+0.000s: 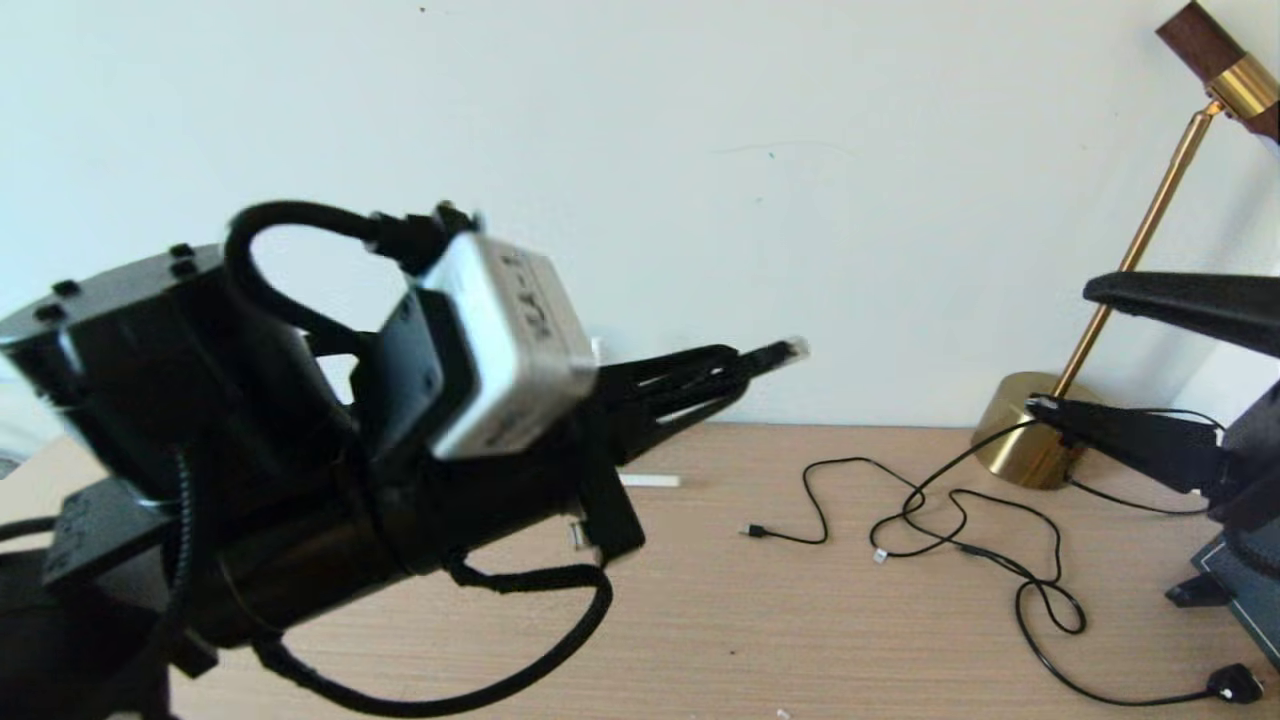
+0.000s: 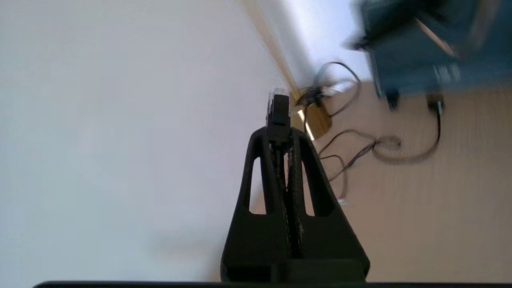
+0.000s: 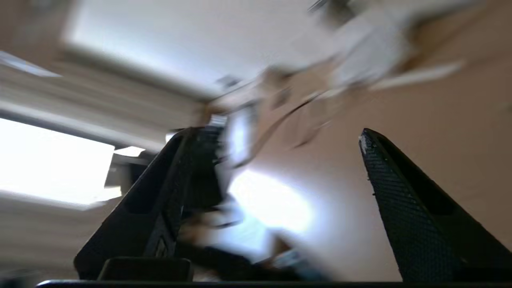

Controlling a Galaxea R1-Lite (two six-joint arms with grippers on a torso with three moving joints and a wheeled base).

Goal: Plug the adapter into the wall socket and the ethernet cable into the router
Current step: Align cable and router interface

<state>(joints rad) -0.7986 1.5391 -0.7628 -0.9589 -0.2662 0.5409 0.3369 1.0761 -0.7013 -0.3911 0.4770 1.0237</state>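
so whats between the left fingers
The left gripper is shut on the ethernet cable; only its clear connector and black boot stick out. The cable behind is hidden by the fingers.

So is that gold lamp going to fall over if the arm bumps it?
Probably not from a light bump: the lamp stands on a wide, round brass base that looks heavy. Its rod is long, thin and slanted, though, so a hit up high might tip it. Thin black cables near the base could tug it.

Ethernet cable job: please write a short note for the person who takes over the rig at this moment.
Left tool: shut on the ethernet cable, clear connector sticking out past the tips, raised above the table.
Right tool: open, holds nothing, at the right edge near the brass lamp.
Router, adapter and wall socket: not clearly in view.
Done: cable picked up.
Left: both plug-ins.
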